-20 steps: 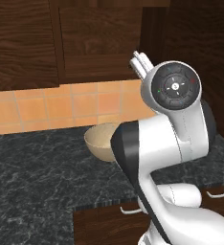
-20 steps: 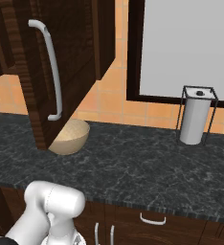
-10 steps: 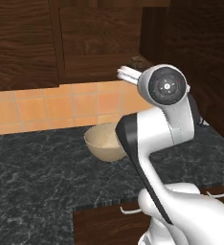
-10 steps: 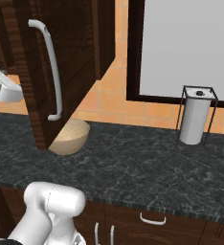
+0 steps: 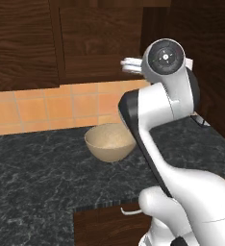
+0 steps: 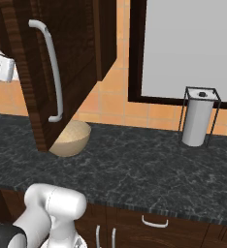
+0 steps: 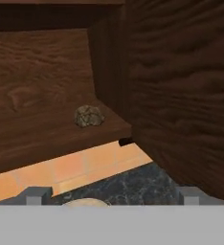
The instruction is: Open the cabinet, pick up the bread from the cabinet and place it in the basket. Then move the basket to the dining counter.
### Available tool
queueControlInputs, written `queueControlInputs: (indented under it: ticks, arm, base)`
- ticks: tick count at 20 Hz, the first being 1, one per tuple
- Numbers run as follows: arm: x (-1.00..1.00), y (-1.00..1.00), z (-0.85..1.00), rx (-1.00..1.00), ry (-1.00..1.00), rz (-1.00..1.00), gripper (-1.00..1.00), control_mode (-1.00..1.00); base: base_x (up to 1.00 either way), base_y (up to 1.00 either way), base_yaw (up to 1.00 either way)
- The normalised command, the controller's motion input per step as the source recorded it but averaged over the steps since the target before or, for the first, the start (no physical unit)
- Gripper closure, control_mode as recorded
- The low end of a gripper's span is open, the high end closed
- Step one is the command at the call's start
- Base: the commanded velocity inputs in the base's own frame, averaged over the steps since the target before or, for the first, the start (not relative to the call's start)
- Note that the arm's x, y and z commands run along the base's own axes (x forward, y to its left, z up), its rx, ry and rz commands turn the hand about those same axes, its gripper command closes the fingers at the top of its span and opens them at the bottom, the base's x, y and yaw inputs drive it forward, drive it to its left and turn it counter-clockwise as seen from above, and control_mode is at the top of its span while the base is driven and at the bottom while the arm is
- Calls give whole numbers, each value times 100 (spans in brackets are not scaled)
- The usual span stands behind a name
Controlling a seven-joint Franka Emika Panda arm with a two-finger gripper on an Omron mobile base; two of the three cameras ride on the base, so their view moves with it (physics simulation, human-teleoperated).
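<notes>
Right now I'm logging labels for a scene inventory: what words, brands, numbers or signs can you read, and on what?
None: no readable text in any view.
The cabinet door, basket, bread, paper towel roll and black counter are all unmarked.

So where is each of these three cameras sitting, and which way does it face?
Left base view: behind the arm's left, facing the basket on the black counter; white arm at right.
Right base view: behind its right, facing the open cabinet door, same basket; arm at lower left.
Hand view: on the hand, facing the bread on the cabinet shelf; finger tips below.
</notes>
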Motion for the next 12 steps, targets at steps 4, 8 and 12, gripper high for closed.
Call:
queueControlInputs:
  ticks: [4, 8, 12]
  arm:
    - [100, -3, 5, -1, -6, 0, -100, -100]
    - [100, 0, -7, -4, 0, 7, -100, -100]
    - [92, -1, 10, -1, 7, 6, -100, -100]
  base:
    - [0, 0, 0]
    - [0, 0, 0]
    - [0, 0, 0]
